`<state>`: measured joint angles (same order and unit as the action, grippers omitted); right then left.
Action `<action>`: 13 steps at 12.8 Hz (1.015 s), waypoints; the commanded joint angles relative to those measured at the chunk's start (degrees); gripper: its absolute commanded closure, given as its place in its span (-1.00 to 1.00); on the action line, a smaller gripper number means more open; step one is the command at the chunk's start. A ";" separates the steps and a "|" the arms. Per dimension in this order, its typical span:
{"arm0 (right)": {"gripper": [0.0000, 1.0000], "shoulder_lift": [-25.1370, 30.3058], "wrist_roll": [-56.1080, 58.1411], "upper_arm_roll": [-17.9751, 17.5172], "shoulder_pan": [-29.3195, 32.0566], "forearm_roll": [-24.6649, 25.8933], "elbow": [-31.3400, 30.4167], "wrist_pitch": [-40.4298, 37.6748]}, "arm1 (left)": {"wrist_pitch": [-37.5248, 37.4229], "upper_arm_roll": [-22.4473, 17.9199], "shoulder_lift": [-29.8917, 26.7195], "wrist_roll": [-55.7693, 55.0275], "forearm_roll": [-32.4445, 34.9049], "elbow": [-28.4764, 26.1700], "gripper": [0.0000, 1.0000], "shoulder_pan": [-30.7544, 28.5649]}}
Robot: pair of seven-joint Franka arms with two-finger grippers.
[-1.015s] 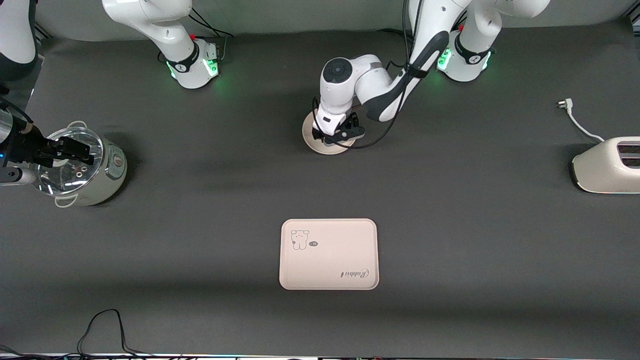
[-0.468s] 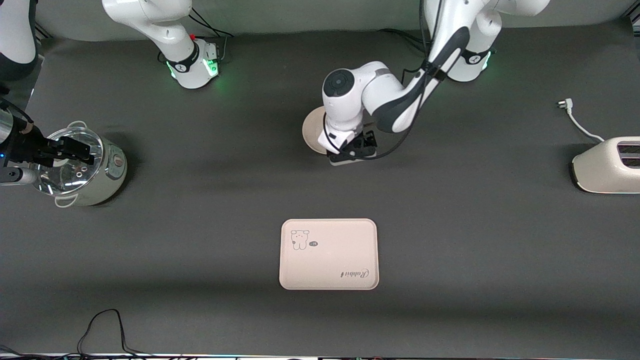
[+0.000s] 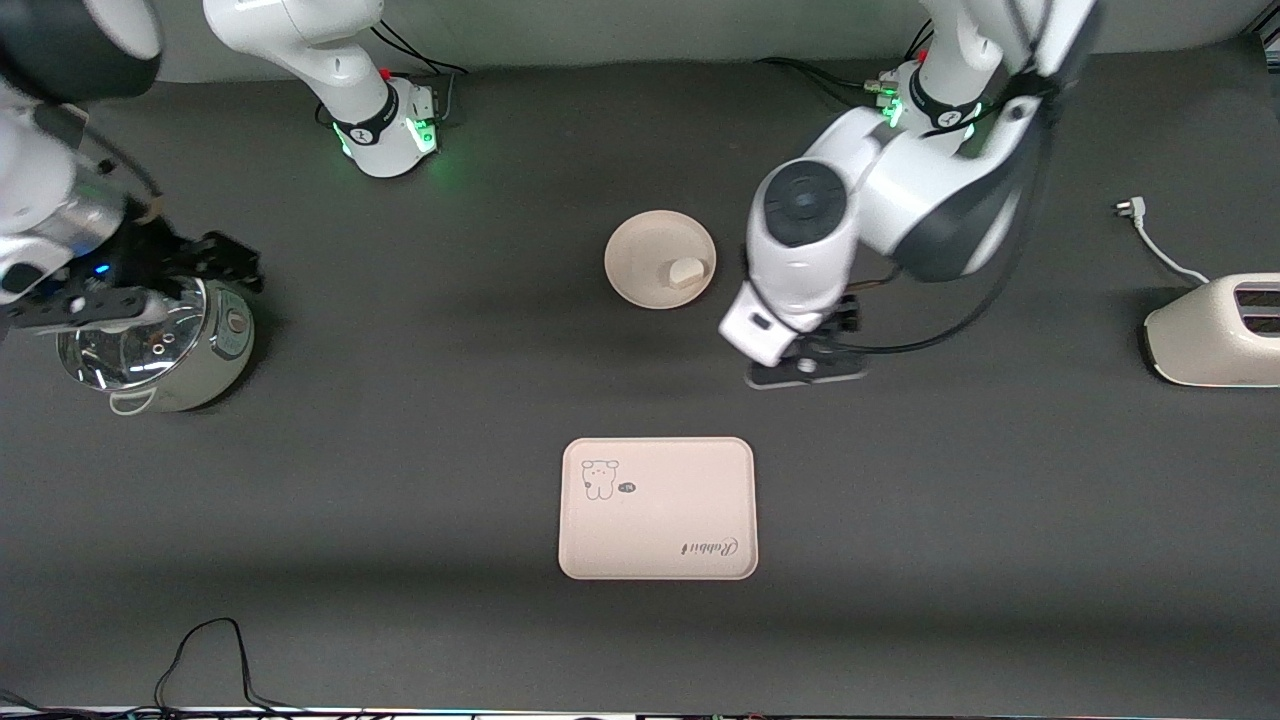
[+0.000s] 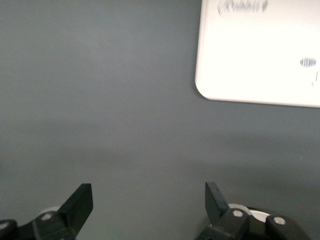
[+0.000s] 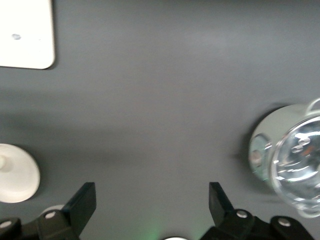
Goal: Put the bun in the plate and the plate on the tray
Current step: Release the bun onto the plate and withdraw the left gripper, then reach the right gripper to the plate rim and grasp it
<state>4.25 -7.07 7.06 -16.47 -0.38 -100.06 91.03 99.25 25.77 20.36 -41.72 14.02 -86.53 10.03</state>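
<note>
Right gripper [image 3: 215, 262] hangs high over bare mat beside the cream-white pot [image 3: 160, 345] at the right arm's end of the table. Jaws spread wide, nothing between them; the right wrist view shows bare mat in the gap, with the pot's glass lid [image 5: 300, 170] off to one side. Judgement: this arm is clear of the work zone.

Plate [image 3: 660, 259] sits mid-table, toward the robots' bases and well apart from the tray. Bun [image 3: 686, 271] lies inside it, close to the rim on the side toward the left arm, flat on the plate floor. So the first half of the task reads as done.

Tray [image 3: 657, 508] lies nearer the front camera than the plate, flat on the mat, nothing on it, printed face up with the cartoon animal [image 3: 600, 479] and "Rabbit" lettering [image 3: 712, 547]. The plate is not on it yet.

Left gripper [image 3: 806, 362] is over bare mat, between plate and tray and off toward the left arm's end. Jaws fully apart, holding nothing; the left wrist view shows only mat between the fingers [image 4: 80, 202], with a tray corner [image 4: 260, 50] in sight. Likely reason: it draws clear of the plate so the bun sits undisturbed.

Next move, by judgement: draw the left gripper further away toward the toaster's end, leaving the plate where it is.

Toaster [image 3: 1215, 330] with its loose plug cord [image 3: 1150, 240] sits at the left arm's end of the table, not involved.
</note>
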 commanded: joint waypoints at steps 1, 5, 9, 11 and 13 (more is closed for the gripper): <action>-1.00 3.30 -13.35 0.42 -10.55 -0.58 -3.47 1.25 | -3.00 0.42 -5.14 13.45 -1.54 0.23 -1.00 -8.06; -1.00 0.24 -35.24 0.42 -28.13 -2.43 -3.30 7.56 | -6.34 0.33 -9.28 31.84 -8.39 -0.47 -1.00 -23.44; -1.00 -7.40 -46.36 0.33 -41.86 -3.48 0.12 13.56 | -12.06 0.25 -11.48 37.15 -8.57 -1.27 -1.00 -29.88; -1.00 -8.65 -46.36 0.15 -42.76 -3.49 0.84 13.47 | -11.80 0.07 -11.57 37.24 -8.49 -2.32 -1.00 -30.94; -1.00 -8.30 -45.41 0.24 -44.08 -3.49 -0.30 13.38 | -10.92 0.16 -11.57 37.15 -8.58 -3.11 -1.00 -31.30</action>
<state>-4.08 -53.07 6.41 -59.77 -2.88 -101.12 105.21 87.41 25.49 10.97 -5.41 6.31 -86.77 -20.19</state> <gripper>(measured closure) 0.000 0.000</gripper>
